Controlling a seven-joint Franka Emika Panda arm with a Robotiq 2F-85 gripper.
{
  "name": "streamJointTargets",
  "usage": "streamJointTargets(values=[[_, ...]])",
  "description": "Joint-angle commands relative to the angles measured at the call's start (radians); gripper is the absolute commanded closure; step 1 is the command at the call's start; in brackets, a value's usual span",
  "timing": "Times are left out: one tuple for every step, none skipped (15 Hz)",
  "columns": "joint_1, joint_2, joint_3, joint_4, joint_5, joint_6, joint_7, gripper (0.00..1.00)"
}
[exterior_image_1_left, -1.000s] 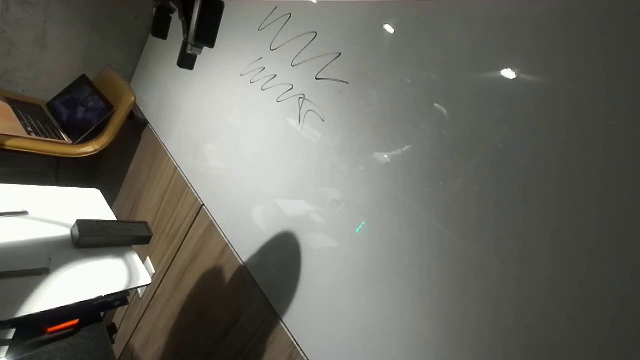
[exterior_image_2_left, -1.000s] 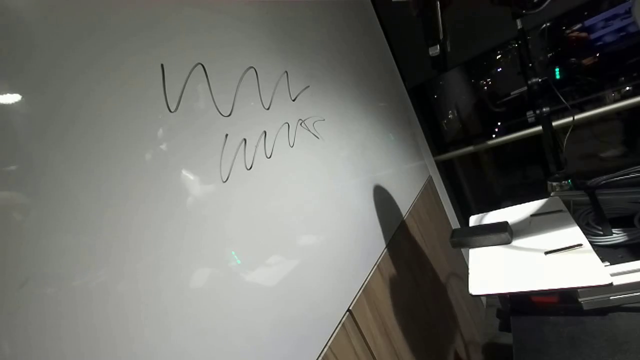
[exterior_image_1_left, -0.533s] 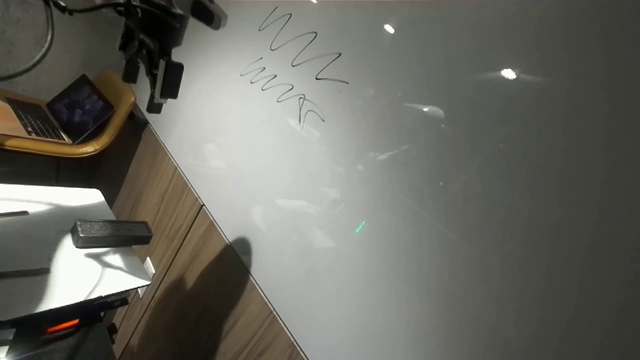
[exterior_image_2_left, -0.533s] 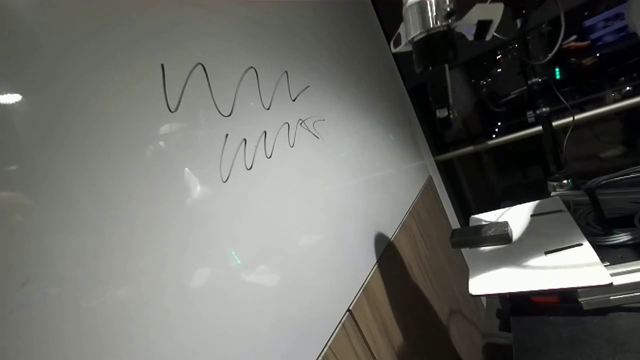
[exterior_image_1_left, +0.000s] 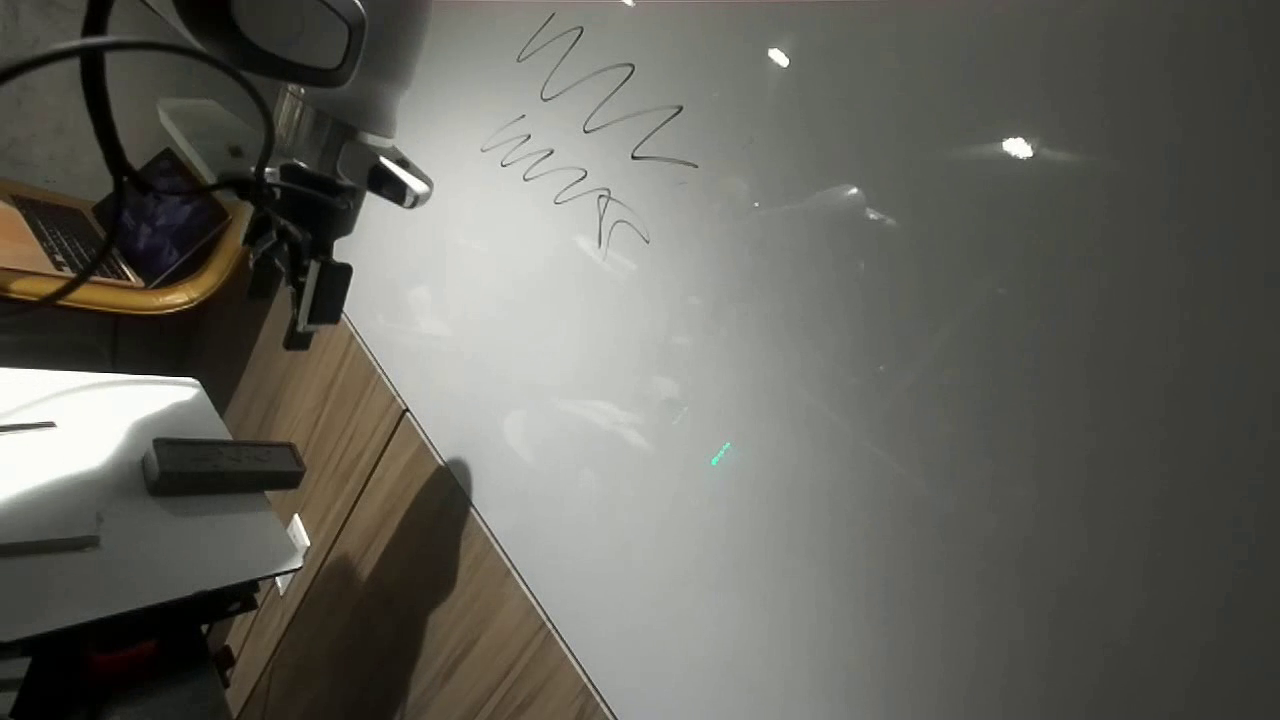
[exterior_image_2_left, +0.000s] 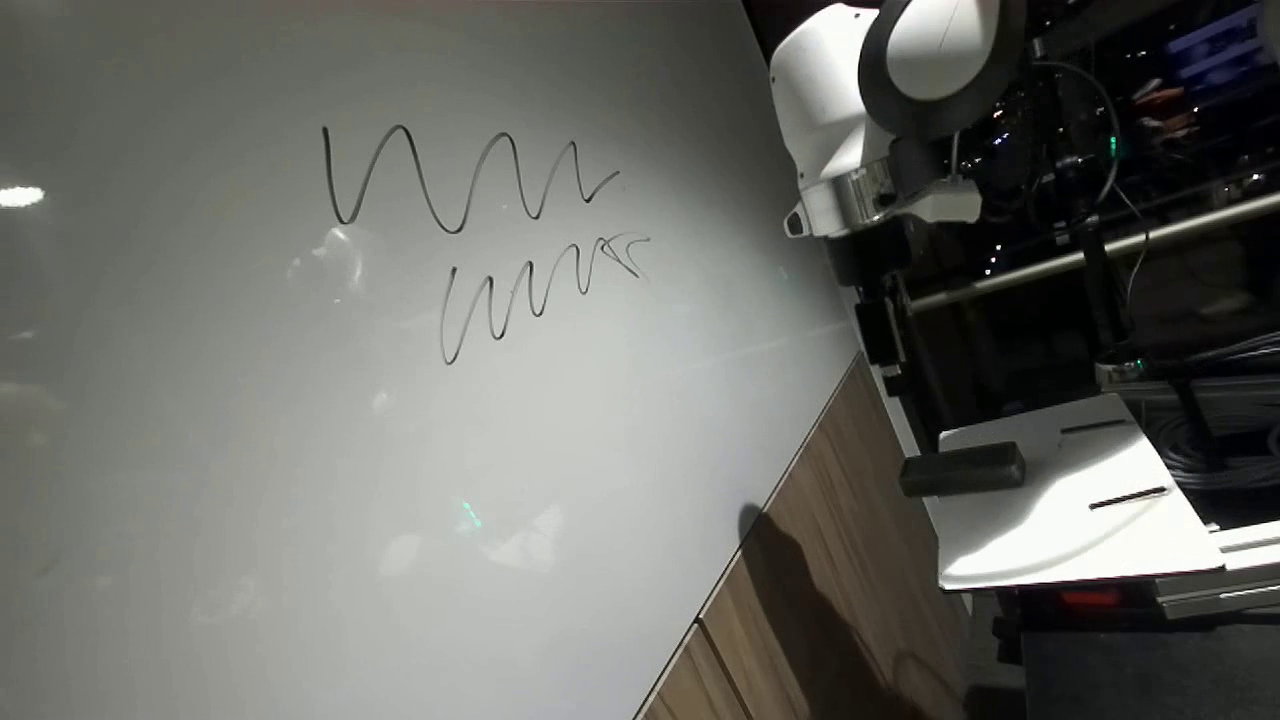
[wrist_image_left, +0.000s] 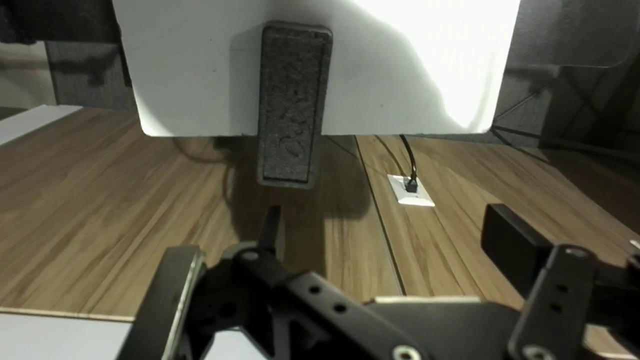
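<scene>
Closest to me hangs the white arm (exterior_image_2_left: 825, 90), its gripper (wrist_image_left: 389, 232) aimed at the white tabletop (wrist_image_left: 185, 90), the jaws spread wide and released. Just ahead of them, not touching, lies a dark grey block (wrist_image_left: 294, 107). It rests on the tabletop with one end jutting out past the edge, and both exterior views show that overhang. Farther along the same surface, in an exterior view, I make out two thin dark sticks (exterior_image_2_left: 1127, 497), apart from the block.

Past the tabletop's edge are wood-grained panels (wrist_image_left: 150, 200) with a white outlet plate (wrist_image_left: 419, 201) and a black cable (wrist_image_left: 409, 155) plugged into it. A shadow (exterior_image_2_left: 820, 620) stretches over the wood, its rounded tip reaching a glossy pale board (exterior_image_2_left: 250, 450) that borders the panels. Two rows of black wavy scribbles (exterior_image_2_left: 453, 232) mark that board.

Behind the gripper, in an exterior view, an unfolded laptop (exterior_image_1_left: 165, 235) sits on a yellow chair (exterior_image_1_left: 180, 298), partly screened by the arm's cables (exterior_image_1_left: 100, 120). Farthest off, a pale rail (exterior_image_2_left: 1180, 228) crosses a dark background (exterior_image_2_left: 1000, 350).
</scene>
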Motion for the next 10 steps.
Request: streamJointTargets(values=[[-0.074,0.125,-0.001,0.001,-0.107,0.058,0.06,0.0],[-0.088,0.157,-0.009,0.002,-0.128,0.068,0.063,0.0],[-0.1,0.184,-0.016,0.003,-0.148,0.074,0.065,0.0],[-0.103,0.211,-0.025,0.004,-0.152,0.084,0.058,0.0],[-0.104,0.235,-0.03,0.005,-0.157,0.099,0.053,0.0],[-0.101,0.262,-0.037,0.007,-0.156,0.121,0.046,0.0],[-0.101,0.289,-0.041,0.008,-0.157,0.149,0.046,0.0],[-0.101,0.312,-0.045,0.009,-0.161,0.176,0.049,0.0],[-0.102,0.332,-0.048,0.01,-0.165,0.2,0.052,0.0],[-0.102,0.351,-0.053,0.011,-0.17,0.224,0.054,0.0]])
